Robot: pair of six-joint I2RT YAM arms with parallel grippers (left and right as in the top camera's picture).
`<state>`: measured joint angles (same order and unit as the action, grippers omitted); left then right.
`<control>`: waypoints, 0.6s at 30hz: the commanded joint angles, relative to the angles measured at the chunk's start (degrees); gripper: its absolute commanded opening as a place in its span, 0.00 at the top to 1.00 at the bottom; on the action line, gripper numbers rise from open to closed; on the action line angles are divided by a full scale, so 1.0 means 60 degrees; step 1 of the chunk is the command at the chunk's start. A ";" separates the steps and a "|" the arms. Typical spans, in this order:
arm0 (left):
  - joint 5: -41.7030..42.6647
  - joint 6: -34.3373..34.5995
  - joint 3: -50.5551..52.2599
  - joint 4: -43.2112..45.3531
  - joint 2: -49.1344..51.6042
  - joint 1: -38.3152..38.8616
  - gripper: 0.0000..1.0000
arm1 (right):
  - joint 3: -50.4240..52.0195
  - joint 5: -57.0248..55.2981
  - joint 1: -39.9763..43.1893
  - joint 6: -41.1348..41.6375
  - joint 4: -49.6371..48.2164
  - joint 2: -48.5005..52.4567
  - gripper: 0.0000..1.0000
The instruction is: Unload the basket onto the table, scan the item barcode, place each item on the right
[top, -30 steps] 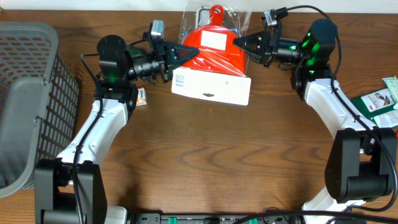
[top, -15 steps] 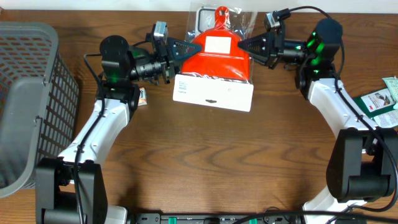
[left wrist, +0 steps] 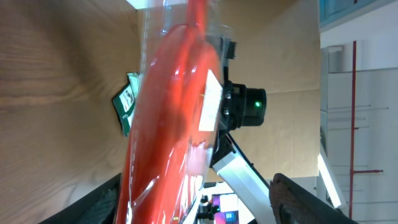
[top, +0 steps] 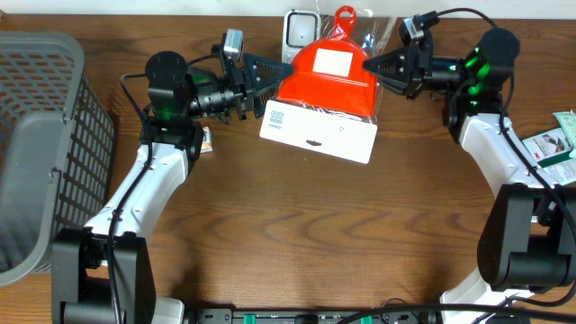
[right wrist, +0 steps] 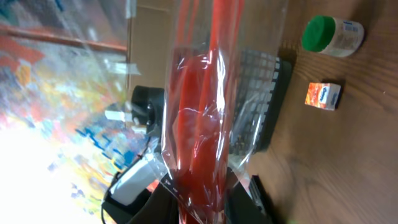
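One pinch holds the bagged dustpan (top: 326, 85): right gripper (top: 371, 67) clamped on its plastic, left gripper (top: 275, 79) spread wide beside it, so it may swing or slip.

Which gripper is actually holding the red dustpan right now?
The right gripper: its jaws are shut on the bagged dustpan. The left gripper stands open at the dustpan's other side, not gripping it.

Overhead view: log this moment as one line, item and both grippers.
item: bagged red dustpan, in right grip | left gripper: open, pack edge between jaws, unclamped | right gripper: shut on bag edge
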<state>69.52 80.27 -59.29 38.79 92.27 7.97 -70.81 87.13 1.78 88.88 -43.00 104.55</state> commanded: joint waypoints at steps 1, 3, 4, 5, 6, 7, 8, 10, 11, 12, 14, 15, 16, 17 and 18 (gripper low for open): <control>-0.0229 -0.0670 -0.0080 0.0102 -0.0106 -0.0098 0.28 | -0.0029 0.0353 0.0117 0.1180 -0.0827 0.0004 0.99; -0.0382 -0.0699 -0.0084 0.0102 -0.0106 -0.0131 0.28 | -0.0029 0.0353 0.0117 0.2109 -0.1781 0.0004 0.99; -0.0477 -0.0761 -0.0080 0.0102 -0.0106 -0.0171 0.28 | -0.0029 0.0350 0.0117 0.2397 -0.2131 0.0004 0.99; -0.0546 -0.0860 -0.0084 0.0102 -0.0106 -0.0219 0.28 | -0.0029 0.0339 0.0117 0.2543 -0.2331 -0.0011 0.99; -0.0597 -0.0973 -0.0084 0.0095 -0.0106 -0.0277 0.28 | -0.0029 0.0331 0.0117 0.2561 -0.2331 -0.0040 0.99; -0.0667 -0.1067 -0.0084 0.0011 -0.0106 -0.0339 0.28 | -0.0029 0.0310 0.0117 0.2568 -0.2320 -0.0069 0.99; -0.0736 -0.1133 -0.0084 -0.0153 -0.0106 -0.0401 0.28 | -0.0029 0.0310 0.0117 0.2568 -0.2299 -0.0073 0.99; -0.0849 -0.1290 -0.0084 -0.0616 -0.0106 -0.0532 0.28 | -0.0029 0.0313 0.0117 0.2565 -0.2299 -0.0076 0.99; -0.0885 -0.1432 -0.0084 -0.0889 -0.0106 -0.0576 0.28 | -0.0029 0.0313 0.0117 0.2557 -0.2295 -0.0076 0.99; -0.0907 -0.1548 -0.0084 -0.1147 -0.0106 -0.0612 0.27 | -0.0029 0.0313 0.0113 0.2554 -0.2299 -0.0076 0.99; -0.0954 -0.1800 -0.0080 -0.1643 -0.0106 -0.0641 0.27 | -0.0029 0.0313 0.0117 0.2543 -0.2299 -0.0076 0.99; -0.0954 -0.1902 -0.0084 -0.1767 -0.0106 -0.0637 0.27 | -0.0029 0.0313 0.0117 0.2543 -0.2299 -0.0076 0.99; -0.0954 -0.1953 -0.0084 -0.1861 -0.0106 -0.0637 0.27 | -0.0029 0.0313 0.0117 0.2543 -0.2299 -0.0076 0.99; -0.0954 -0.1949 -0.0084 -0.1927 -0.0106 -0.0637 0.27 | -0.0029 0.0313 0.0117 0.2543 -0.2299 -0.0076 0.99; -0.0954 -0.1953 -0.0084 -0.1927 -0.0106 -0.0637 0.27 | -0.0029 0.0313 0.0117 0.2543 -0.2299 -0.0076 0.99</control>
<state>64.12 71.33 -59.31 27.29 92.27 4.19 -70.76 88.64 2.28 103.33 -56.53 104.55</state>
